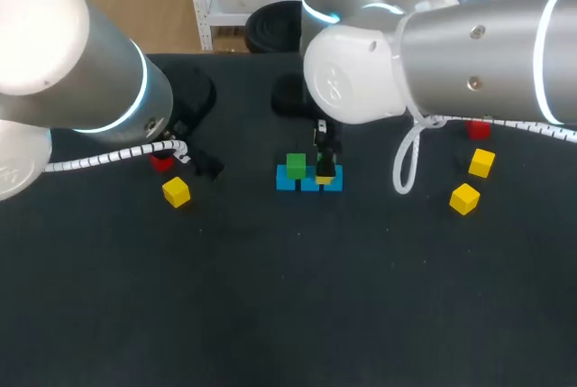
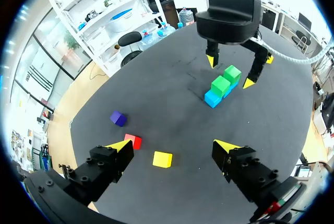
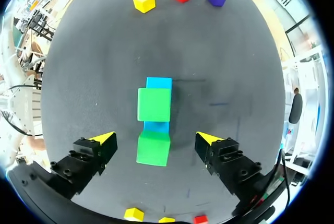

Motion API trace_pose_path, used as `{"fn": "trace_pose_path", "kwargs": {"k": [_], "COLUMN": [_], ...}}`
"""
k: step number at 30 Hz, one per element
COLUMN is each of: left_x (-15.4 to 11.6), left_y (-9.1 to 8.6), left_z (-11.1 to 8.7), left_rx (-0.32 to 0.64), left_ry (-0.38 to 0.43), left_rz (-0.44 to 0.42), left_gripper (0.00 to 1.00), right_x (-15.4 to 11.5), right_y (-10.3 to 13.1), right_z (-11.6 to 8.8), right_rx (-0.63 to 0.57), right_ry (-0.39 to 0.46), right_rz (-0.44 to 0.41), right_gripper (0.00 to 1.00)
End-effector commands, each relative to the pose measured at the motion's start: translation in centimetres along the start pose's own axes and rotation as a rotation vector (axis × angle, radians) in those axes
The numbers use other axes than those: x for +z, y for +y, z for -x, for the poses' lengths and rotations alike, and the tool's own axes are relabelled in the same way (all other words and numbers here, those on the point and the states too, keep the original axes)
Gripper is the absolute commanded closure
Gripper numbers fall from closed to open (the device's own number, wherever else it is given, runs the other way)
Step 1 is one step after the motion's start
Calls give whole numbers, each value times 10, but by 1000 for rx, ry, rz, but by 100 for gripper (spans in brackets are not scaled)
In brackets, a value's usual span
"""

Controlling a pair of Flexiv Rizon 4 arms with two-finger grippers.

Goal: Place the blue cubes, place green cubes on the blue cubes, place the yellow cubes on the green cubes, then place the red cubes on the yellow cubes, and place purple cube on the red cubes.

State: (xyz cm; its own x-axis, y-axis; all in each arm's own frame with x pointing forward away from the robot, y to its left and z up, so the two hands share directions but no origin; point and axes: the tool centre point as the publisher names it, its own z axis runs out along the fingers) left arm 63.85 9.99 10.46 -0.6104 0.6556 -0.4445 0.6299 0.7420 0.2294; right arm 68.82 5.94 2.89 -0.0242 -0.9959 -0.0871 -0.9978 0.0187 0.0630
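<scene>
A row of blue cubes [image 1: 308,183] lies mid-table. Two green cubes [image 3: 154,104] [image 3: 153,148] sit on top of it. My right gripper [image 3: 155,138] hangs open straight above the nearer green cube, its fingers clear of the cube's sides; from the head view it hides that cube [image 1: 325,167]. My left gripper [image 2: 172,148] is open over the table's left part, with a yellow cube [image 2: 162,159] below it between the fingers, untouched. A red cube [image 2: 133,141] and a purple cube [image 2: 118,118] lie close by. Two more yellow cubes [image 1: 481,162] [image 1: 464,198] and a red cube [image 1: 479,129] lie at the right.
The right arm's white cable loop [image 1: 407,166] hangs beside the stack. The dark table [image 1: 288,315] is bare along its front.
</scene>
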Motion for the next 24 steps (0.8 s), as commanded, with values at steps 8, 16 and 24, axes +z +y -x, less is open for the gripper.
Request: {"fn": "trace_pose_path", "kwargs": {"k": [8, 16, 24], "left_x": [0, 0, 0], "left_y": [1, 1, 1], "left_z": [0, 0, 0], "left_rx": [1, 1, 1], "left_ry": [-2, -2, -2], "left_rz": [-2, -2, -2], "left_gripper": [0, 0, 0], "right_x": [-32, -59, -63], "right_y": [12, 21, 20], "right_z": [-15, -34, -40], "right_rx": [28, 97, 103], "right_ry": [2, 33, 47], "right_rz": [-112, -218, -221], "right_gripper": [0, 0, 0]}}
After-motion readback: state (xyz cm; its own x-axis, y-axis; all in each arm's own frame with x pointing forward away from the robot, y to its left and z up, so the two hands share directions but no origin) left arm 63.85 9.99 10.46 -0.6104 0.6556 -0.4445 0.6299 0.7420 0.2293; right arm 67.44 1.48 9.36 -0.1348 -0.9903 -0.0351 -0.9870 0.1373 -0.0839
